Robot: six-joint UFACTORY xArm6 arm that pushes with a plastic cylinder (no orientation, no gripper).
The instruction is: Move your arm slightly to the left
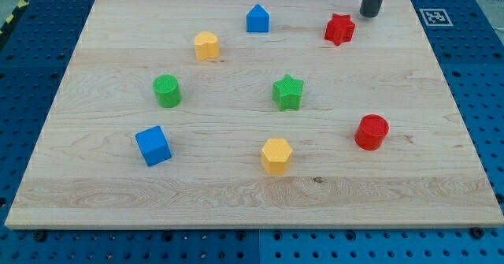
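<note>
tool — my tip (369, 14) bare, holding nothing | just right of red star (339, 29), apart

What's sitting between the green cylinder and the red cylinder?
In the camera view, the green star lies between the green cylinder and the red cylinder.

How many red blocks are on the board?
2. The red star sits near the view's top right, just left of my tip; the red cylinder sits lower right. None seem hidden.
</note>
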